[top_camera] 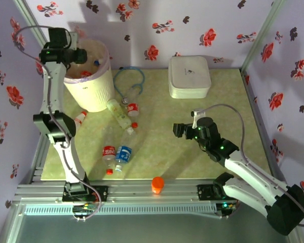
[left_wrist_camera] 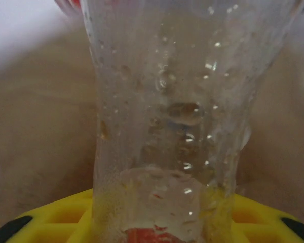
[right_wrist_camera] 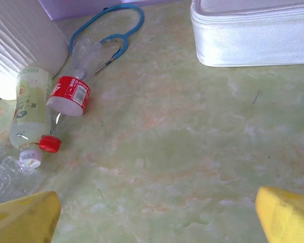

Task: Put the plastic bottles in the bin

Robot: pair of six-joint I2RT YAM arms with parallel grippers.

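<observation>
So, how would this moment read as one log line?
left gripper: holds clear plastic bottle over cream-white cylindrical bin | right gripper: open above pale green table

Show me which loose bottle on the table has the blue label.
The bottle lying near the front edge of the table, beside a red-labelled bottle on its left. No other loose one shows a blue label.

Close to the left wrist camera, a clear bottle (left_wrist_camera: 167,126) is cut off at 12 and 6 o'clock, everything behind it blurred. In the right wrist view the white box (right_wrist_camera: 253,38) runs off at 1 o'clock, the bin (right_wrist_camera: 35,40) at 10, a second bottle (right_wrist_camera: 4,179) at 8.
</observation>
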